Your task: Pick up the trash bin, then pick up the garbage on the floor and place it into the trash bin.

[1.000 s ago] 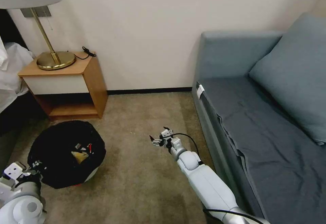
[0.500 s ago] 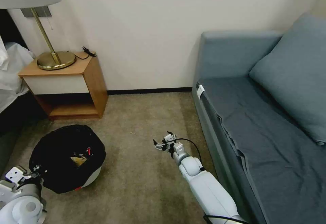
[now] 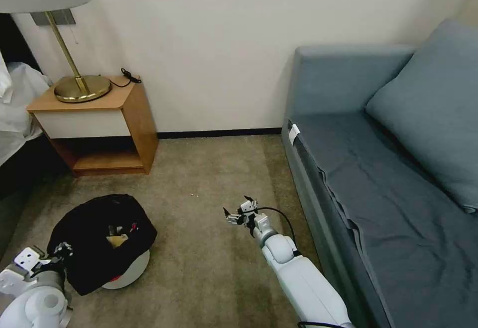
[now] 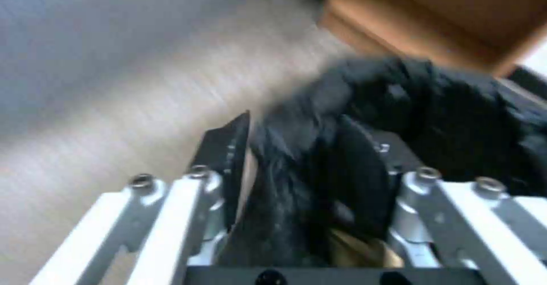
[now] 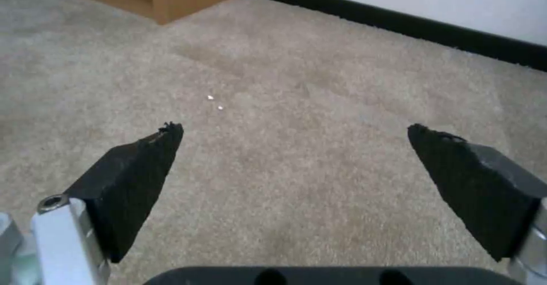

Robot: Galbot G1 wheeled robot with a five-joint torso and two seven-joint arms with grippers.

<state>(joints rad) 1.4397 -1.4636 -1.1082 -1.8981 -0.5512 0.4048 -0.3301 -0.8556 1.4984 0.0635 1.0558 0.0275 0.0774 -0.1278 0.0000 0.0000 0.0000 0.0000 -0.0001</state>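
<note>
The trash bin [image 3: 130, 272] is at the lower left of the head view, white, with a crinkled black liner [image 3: 89, 228] slumped over its rim. It leans, and its white side shows. Garbage lies inside it: a gold wrapper [image 3: 117, 241] and a red scrap [image 3: 133, 227]. My left gripper [image 3: 62, 251] is opening on the liner at the bin's near rim. In the left wrist view the black plastic [image 4: 342, 105] is bunched between the left gripper's [image 4: 310, 135] fingers. My right gripper [image 3: 239, 213] hangs open over bare floor [image 3: 199, 268], its fingers [image 5: 142, 157] spread wide around nothing.
A wooden nightstand [image 3: 99, 124] with a brass lamp [image 3: 79, 86] stands against the wall at the back left. A bed edge [image 3: 15, 114] is at the far left. A blue sofa [image 3: 378, 178] runs along the right side. Tiny white specks [image 5: 211, 98] lie on the carpet.
The bin has moved down and nearer to me with my left gripper, and its liner has slumped inward. My right gripper has drawn back slightly, still open.
</note>
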